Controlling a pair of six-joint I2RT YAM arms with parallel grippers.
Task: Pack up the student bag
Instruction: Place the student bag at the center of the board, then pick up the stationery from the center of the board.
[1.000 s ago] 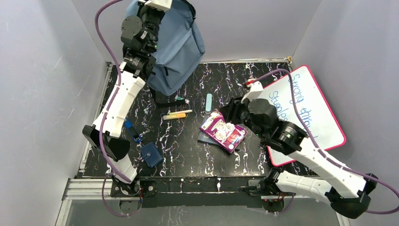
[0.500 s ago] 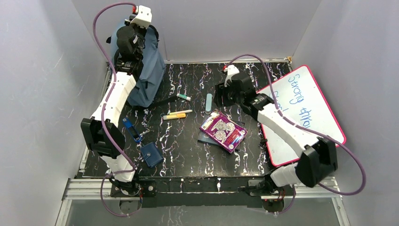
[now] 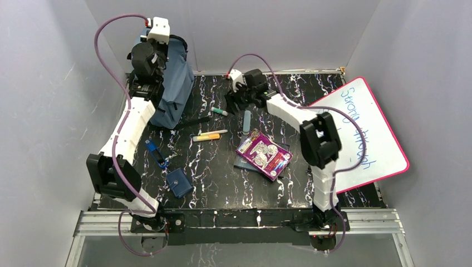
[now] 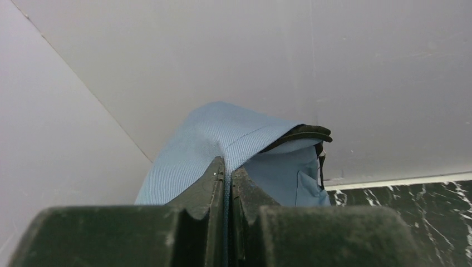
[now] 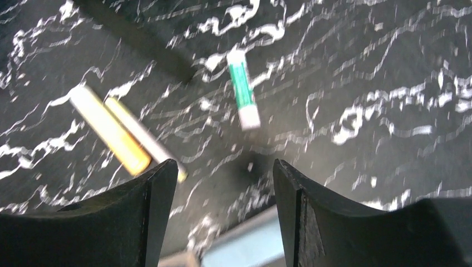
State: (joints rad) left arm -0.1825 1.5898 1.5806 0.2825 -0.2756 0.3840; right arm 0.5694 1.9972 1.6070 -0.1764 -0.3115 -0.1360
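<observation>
Nearest the arm bases, a small dark-blue pouch [image 3: 179, 183] lies flat on the black marbled table [image 3: 222, 189]. A blue clip-like object [image 3: 156, 154] sits just beyond it to the left. Toward the middle, a purple packet [image 3: 264, 154] rests on top of a dark notebook [image 3: 242, 163]. A pink-edged whiteboard [image 3: 364, 130] with handwriting covers the right side.

Farther in, a yellow marker [image 5: 114, 133] and a white marker [image 5: 149, 147] lie side by side, touching along their length. What looks like a pale blue eraser [image 3: 246, 121] lies just to their right, though the wrist view is too blurred to confirm what it is.

The right gripper [image 5: 222, 178] hovers over this area with its fingers spread wide and nothing between them. A green marker [image 5: 243, 92] lies on the table just past the fingertips.

At the far-left corner the student bag [image 3: 173, 94] stands against the walls, with a black strap [image 3: 193, 119] trailing out onto the table toward the green marker. The left gripper [image 4: 227, 172] is above it, fingers pressed together on a fold of the bag's blue fabric at its top.
</observation>
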